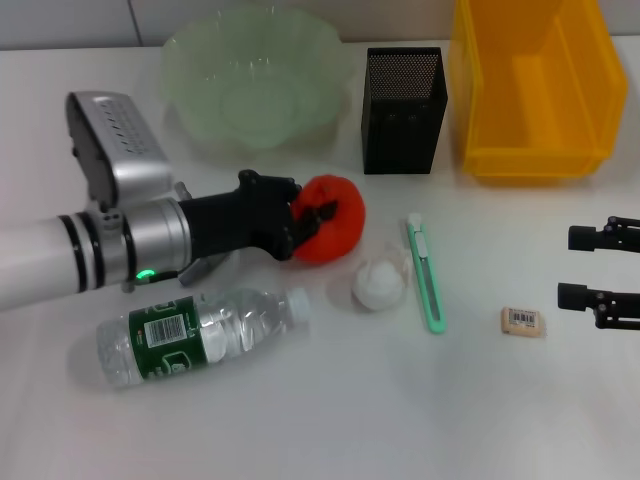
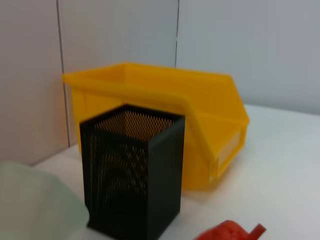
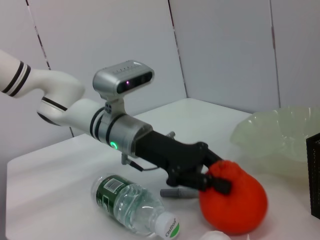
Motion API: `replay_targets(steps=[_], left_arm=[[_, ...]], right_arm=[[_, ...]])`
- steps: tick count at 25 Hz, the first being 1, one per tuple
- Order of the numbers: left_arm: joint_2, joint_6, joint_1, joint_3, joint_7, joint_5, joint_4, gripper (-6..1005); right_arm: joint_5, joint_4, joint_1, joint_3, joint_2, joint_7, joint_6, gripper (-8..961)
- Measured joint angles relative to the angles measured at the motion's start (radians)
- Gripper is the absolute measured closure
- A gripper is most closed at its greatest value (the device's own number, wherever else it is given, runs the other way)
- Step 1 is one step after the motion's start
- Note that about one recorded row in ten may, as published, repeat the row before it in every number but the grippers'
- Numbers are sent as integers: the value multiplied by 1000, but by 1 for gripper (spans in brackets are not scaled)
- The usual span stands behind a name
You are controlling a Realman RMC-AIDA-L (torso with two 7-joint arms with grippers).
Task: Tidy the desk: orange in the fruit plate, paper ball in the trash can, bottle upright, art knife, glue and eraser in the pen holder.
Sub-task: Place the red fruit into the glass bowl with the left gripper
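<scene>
Left gripper (image 1: 318, 222): fingers closed around the orange (image 1: 335, 222), which appears to sit on or just above the white table (image 1: 300, 420), between the fruit plate (image 1: 250, 75) and the paper ball (image 1: 378, 283). Right gripper (image 1: 600, 268): idle at the table's right edge, jaws apart, holding nothing.

Task status, judged from the layout:
- Orange: gripped, not yet in the fruit plate. The plate is empty.
- Paper ball: on the table just beside the orange; no trash can proper is seen, and the yellow bin (image 1: 535, 85) is the likely receptacle. As far as its inside shows, it is empty.
- Bottle (image 1: 195, 335): lying on its side near the left arm; not yet upright.
- Art knife (image 1: 427, 275): flat on the table, beside the paper ball.
- Eraser (image 1: 523, 321): flat on the table near the right gripper.
- Pen holder (image 1: 403, 95): standing between plate and bin; contents not visible.

Limits of view: the glue cannot be positively identified. A grey cylindrical object (image 3: 177, 193) shows under the left gripper in the right wrist view and may be it. The head view hides that spot behind the arm
</scene>
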Motion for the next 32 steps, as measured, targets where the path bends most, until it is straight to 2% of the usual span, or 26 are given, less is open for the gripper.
replay_targets(steps=[3,7,11,14,18,20,21,22,25,30,32], left_arm=[[2,64,20,-5,-39,-1,54,761],[3,194,45,-9,-174,-27,203,797],[3,214,38,0,-259,-83,279,823],[3,158,11,1,-300,-120,295,842],[-4,-28,-50,2,-318,-146,280,868],[-4,-34,-52,2,-317,-146,279,881],[-5,-101,-73,3,-314,-147,264,888],[-5,-230,-118,4,-309,-148,226,895],[-7,-289,-139,4,-308,-150,215,916],[-7,-368,-164,3,-309,-202,184,905],[-7,-379,-165,5,-307,-227,175,789]], right_arm=[[0,0,0,0,0,0,0,211],[0,0,2,0,0,0,0,211],[0,0,7,-1,1,0,0,212],[-1,9,12,-3,2,0,0,212],[-1,16,14,-3,3,0,0,212],[0,19,14,-3,3,0,0,212],[0,20,14,-3,3,0,0,212],[0,21,14,-3,3,0,0,212],[0,22,15,-3,3,0,0,211],[0,24,17,-3,3,-3,0,211],[0,25,18,-3,3,-5,0,211]])
